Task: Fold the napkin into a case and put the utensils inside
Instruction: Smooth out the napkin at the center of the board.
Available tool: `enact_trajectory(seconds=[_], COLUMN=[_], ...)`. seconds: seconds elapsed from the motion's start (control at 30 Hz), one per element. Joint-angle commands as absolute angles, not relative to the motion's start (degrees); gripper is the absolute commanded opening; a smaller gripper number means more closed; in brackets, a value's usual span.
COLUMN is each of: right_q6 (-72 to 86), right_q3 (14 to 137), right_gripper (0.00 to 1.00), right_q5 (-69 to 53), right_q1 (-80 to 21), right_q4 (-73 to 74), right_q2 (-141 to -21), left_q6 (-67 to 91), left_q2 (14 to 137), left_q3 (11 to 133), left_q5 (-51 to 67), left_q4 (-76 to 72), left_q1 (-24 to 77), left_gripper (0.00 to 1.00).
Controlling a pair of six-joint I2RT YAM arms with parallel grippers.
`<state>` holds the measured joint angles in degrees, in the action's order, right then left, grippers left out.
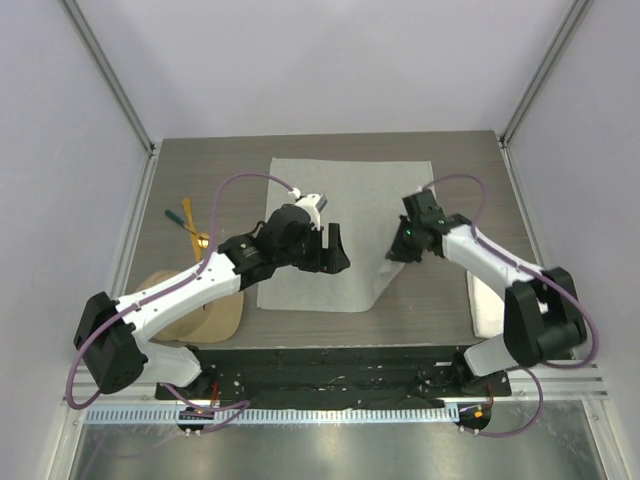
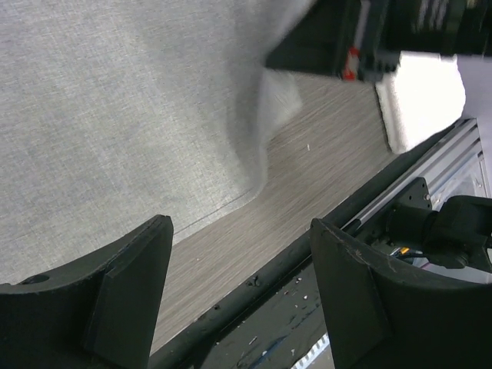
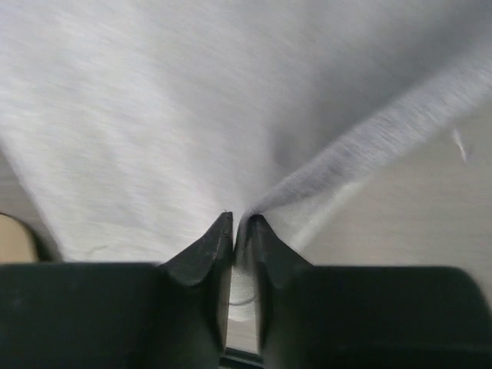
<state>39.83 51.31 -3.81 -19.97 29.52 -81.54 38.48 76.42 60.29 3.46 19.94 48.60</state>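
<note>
The light grey napkin (image 1: 345, 220) lies spread in the middle of the table, its near right corner lifted. My right gripper (image 1: 400, 250) is shut on that corner; in the right wrist view the cloth (image 3: 231, 100) fans out from my pinched fingertips (image 3: 240, 221). My left gripper (image 1: 333, 250) is open and empty above the napkin's near part; in the left wrist view its gap (image 2: 242, 254) hangs over bare table just past the napkin's near edge (image 2: 115, 115). The utensils (image 1: 190, 225), an orange-yellow handled one, a teal handled one and a gold spoon, lie at the far left.
A tan cap (image 1: 200, 320) sits at the near left under my left arm. A thick white towel (image 1: 487, 305) lies at the near right, and shows in the left wrist view (image 2: 423, 96). A black rail (image 1: 340, 355) runs along the table's near edge.
</note>
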Motion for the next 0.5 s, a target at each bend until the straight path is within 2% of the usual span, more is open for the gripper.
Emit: enact_trajectory(seconds=[0.0, 0.07, 0.1, 0.17, 0.3, 0.33, 0.47], right_q6=[41.4, 39.8, 37.6, 36.5, 36.8, 36.9, 40.8], right_q3=[68.4, 75.2, 76.2, 74.1, 65.1, 62.2, 60.5], right_gripper=[0.39, 0.55, 0.68, 0.74, 0.71, 0.61, 0.52], right_q5=[-4.7, -4.2, -2.7, -0.3, -0.3, -0.3, -6.6], right_q1=[-25.0, -24.9, -24.9, -24.8, -24.7, -24.6, -25.2], right_q4=[28.0, 30.5, 32.6, 32.8, 29.8, 27.5, 23.0], right_q2=[-92.1, -95.8, -95.8, -92.6, -87.5, -87.3, -90.3], left_q6=[37.5, 37.5, 37.3, 36.9, 36.8, 37.1, 37.9], left_q2=[74.5, 74.4, 74.4, 74.1, 73.8, 73.9, 74.8], left_q3=[62.8, 62.8, 63.0, 62.9, 61.9, 61.7, 61.5], left_q5=[1.4, 1.6, 1.4, 1.1, 1.5, 1.7, 3.9], left_q4=[21.2, 21.6, 22.1, 22.6, 22.4, 22.0, 20.9], left_q1=[47.9, 47.6, 47.7, 47.5, 46.7, 46.5, 45.8], left_gripper=[0.76, 0.76, 0.76, 0.77, 0.77, 0.77, 0.77])
